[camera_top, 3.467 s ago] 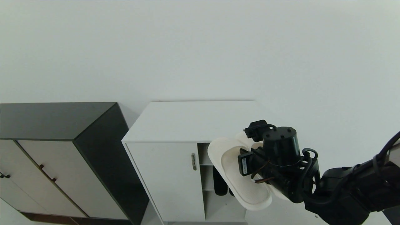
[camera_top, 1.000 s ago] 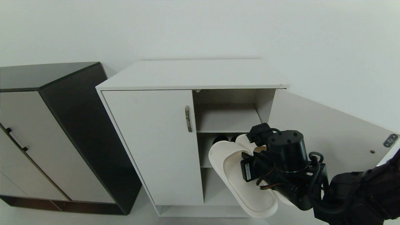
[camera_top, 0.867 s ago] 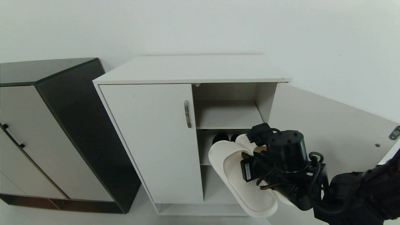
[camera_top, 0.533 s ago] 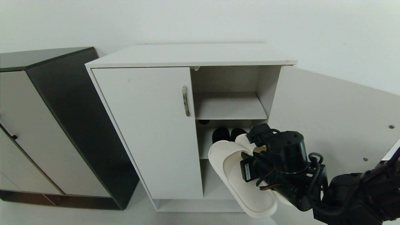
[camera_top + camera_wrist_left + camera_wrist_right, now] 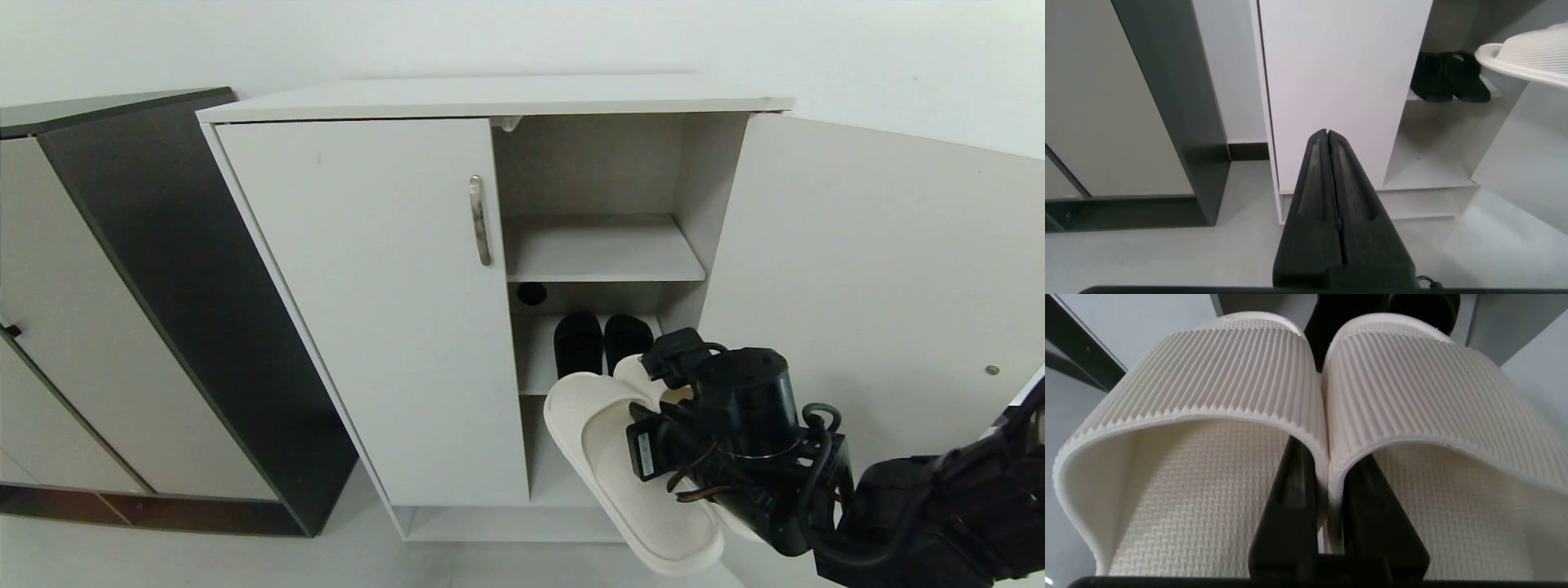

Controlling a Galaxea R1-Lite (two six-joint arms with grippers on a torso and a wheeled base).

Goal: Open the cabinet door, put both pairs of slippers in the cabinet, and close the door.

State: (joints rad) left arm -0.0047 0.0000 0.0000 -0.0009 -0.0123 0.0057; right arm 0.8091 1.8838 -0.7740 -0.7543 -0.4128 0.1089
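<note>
Lowering of the robot's body has brought the whole cabinet (image 5: 490, 96) front into sight, while the white slippers (image 5: 633, 465) have kept their place in the right pincer (image 5: 1328, 514), which is clenched on the pair's touching inner walls and holds them in the air just in front of the open right half. The right door (image 5: 865, 269) stands swung wide; the left door (image 5: 367, 327) is shut. Black slippers (image 5: 602, 339) sit on the middle shelf (image 5: 535, 359). The left pincer (image 5: 1328, 188), clenched on nothing, hangs near the shut door, and a dark cabinet (image 5: 163, 286) stands to the left
</note>
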